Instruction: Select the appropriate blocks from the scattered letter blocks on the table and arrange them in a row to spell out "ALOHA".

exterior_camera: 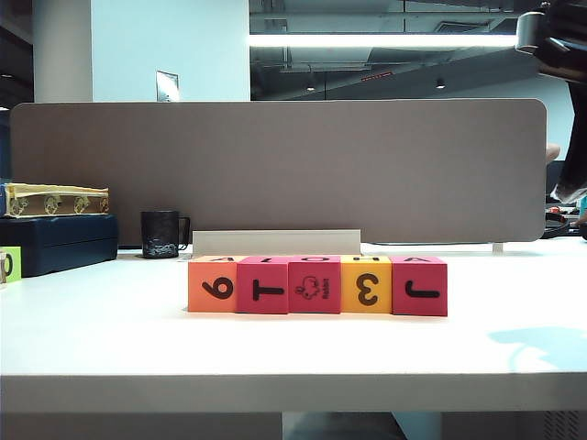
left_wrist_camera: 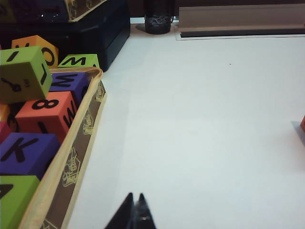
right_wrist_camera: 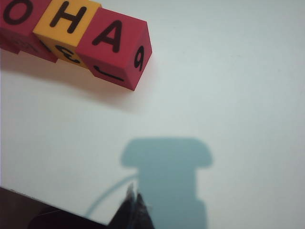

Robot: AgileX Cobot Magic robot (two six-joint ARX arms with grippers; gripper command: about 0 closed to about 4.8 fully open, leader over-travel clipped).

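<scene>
Five letter blocks [exterior_camera: 317, 285] touching in one row mid-table [exterior_camera: 110, 339], one orange, three crimson-pink, one yellow, black glyphs, left gripper [left_wrist_camera: 135, 211] and right gripper [right_wrist_camera: 134, 206] closed, empty, hovering apart.

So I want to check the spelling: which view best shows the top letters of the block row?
The right wrist view: O, H and A read clearly on the letter blocks. The exterior view shows the full row, but mostly front faces, with tops foreshortened. The left wrist view catches only an orange sliver at its edge.
</scene>
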